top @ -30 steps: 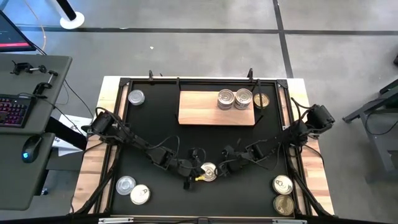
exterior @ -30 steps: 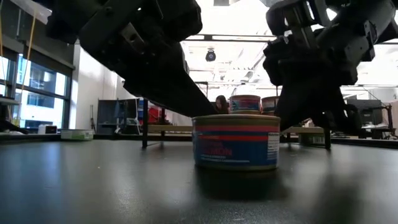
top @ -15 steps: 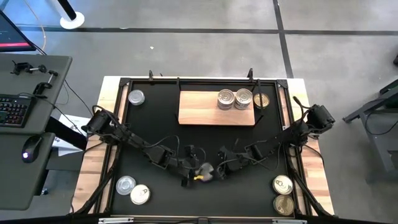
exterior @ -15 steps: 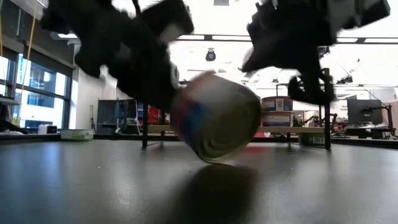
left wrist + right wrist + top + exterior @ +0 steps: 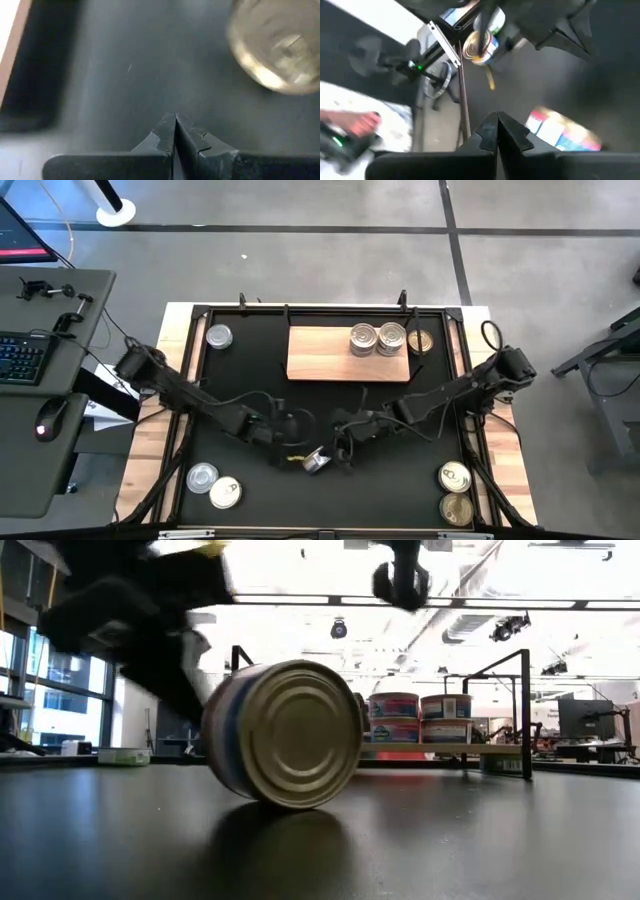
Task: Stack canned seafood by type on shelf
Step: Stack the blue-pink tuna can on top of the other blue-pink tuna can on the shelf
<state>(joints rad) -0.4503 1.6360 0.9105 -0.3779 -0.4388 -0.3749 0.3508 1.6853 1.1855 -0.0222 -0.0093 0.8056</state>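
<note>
One tin of the canned seafood (image 5: pixel 283 733) lies tipped on its curved side on the black mat, a flat silver end facing the near edge. In the high view this tin (image 5: pixel 316 461) is between my two grippers. My left gripper (image 5: pixel 175 131) is shut, just left of the tin (image 5: pixel 275 47) and apart from it. My right gripper (image 5: pixel 497 131) is shut and raised, just right of the tin (image 5: pixel 562 132). The shelf (image 5: pixel 320 355), a pale wood board at the far middle, carries two stacks of two tins (image 5: pixel 363 338) (image 5: pixel 392 337) side by side.
A gold-lidded tin (image 5: pixel 421 342) sits at the shelf's right end. One tin (image 5: pixel 218 336) stands at the far left of the mat, two (image 5: pixel 203 477) (image 5: pixel 225 492) at the near left, and two (image 5: pixel 455 477) (image 5: pixel 456 508) at the near right. A metal frame (image 5: pixel 190 380) rims the mat.
The tin stood upright on the mat between my two grippers. It has tipped onto its side and shifted a little toward the near left. My left gripper has drawn back toward the left and risen. My right gripper has lifted well up and rolled.
</note>
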